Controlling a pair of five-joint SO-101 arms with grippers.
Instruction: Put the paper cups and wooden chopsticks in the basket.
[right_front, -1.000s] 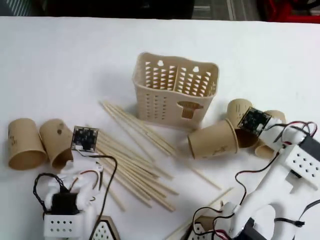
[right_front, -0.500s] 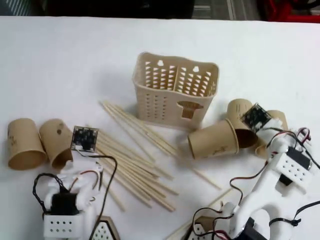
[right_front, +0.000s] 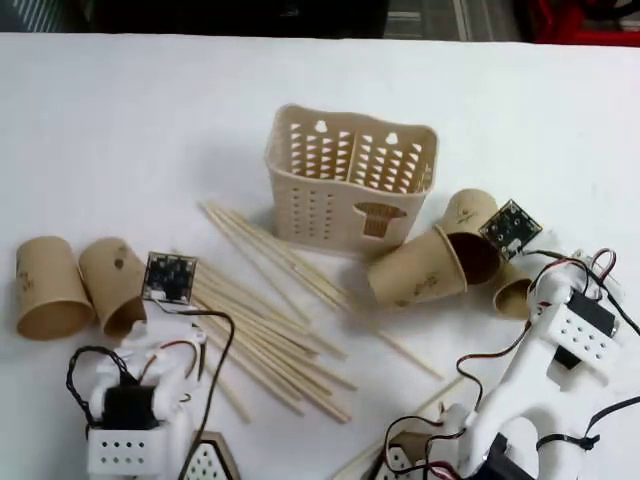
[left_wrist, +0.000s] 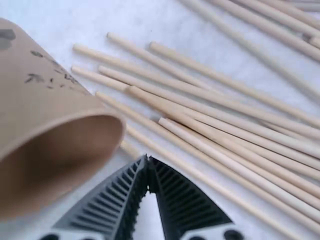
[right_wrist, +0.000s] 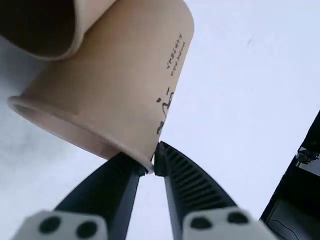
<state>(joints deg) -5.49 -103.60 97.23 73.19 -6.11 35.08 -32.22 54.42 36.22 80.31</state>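
Note:
The slotted beige basket (right_front: 350, 180) stands upright at mid-table. Wooden chopsticks (right_front: 275, 325) lie fanned out in front of it, and they run past my left gripper (left_wrist: 147, 172), which is shut and holds nothing. A paper cup (left_wrist: 47, 150) lies on its side just beside that gripper. It is one of two cups (right_front: 45, 288) (right_front: 112, 283) at the left. My right gripper (right_wrist: 153, 169) is shut on the rim of a paper cup (right_wrist: 120, 90). That cup (right_front: 470, 215) sits in the right-hand cluster with a lying cup (right_front: 412, 272) and another (right_front: 510, 296).
The right arm's camera board (right_front: 510, 228) hangs over the cup cluster, close to the basket's right corner. The left arm's base (right_front: 125, 420) sits at the front left. White tabletop (right_front: 150, 120) stretches open behind and left of the basket.
The right arm drew in and swung toward the basket. The right-hand cups shifted with it, and the lying cup slid left and tilted. The left arm stayed still.

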